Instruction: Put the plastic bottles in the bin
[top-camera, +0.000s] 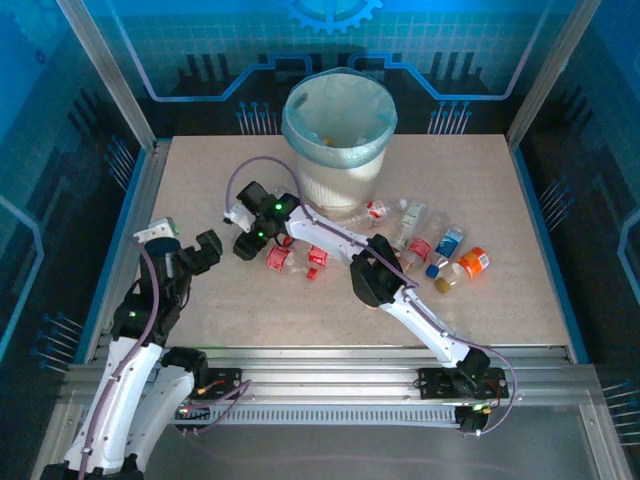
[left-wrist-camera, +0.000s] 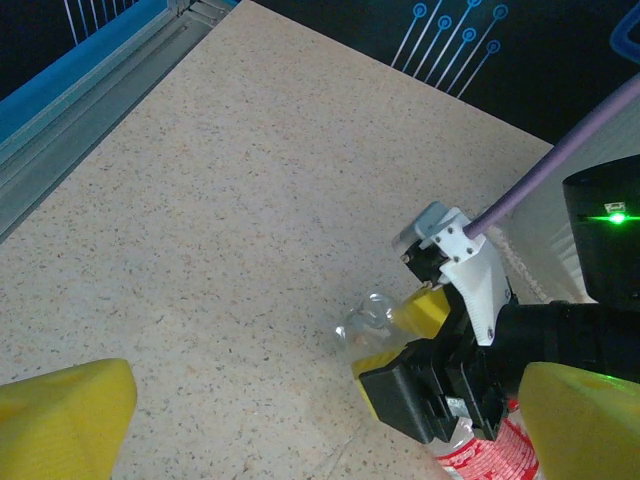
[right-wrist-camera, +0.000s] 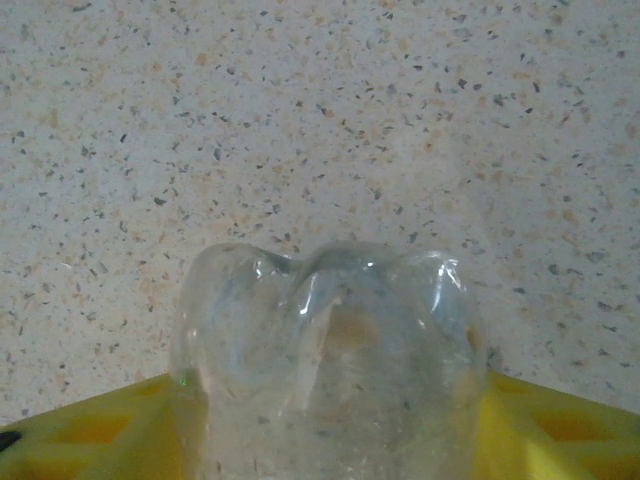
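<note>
The right gripper (right-wrist-camera: 330, 425) is closing on a clear bottle (right-wrist-camera: 330, 340). Its yellow fingers (right-wrist-camera: 560, 420) flank both sides of the body, and the base points away from the wrist. It hangs low over the table (top-camera: 250, 320), in front of the bin (top-camera: 335, 185) and toward the left arm's side, and the coming hold looks meant for lifting the bottle over the rim. Two red-labelled bottles (top-camera: 281, 258) lie just in front of the bin beside that gripper, and more bottles (top-camera: 448, 245) cluster at the bin's right foot. The left gripper (top-camera: 195, 255) is empty, fingers wide apart. It sits farther out from the bin, likely parked clear of the working arm.

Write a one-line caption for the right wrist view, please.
Clear plastic bottle between the right gripper's yellow fingers, against the speckled table.
</note>
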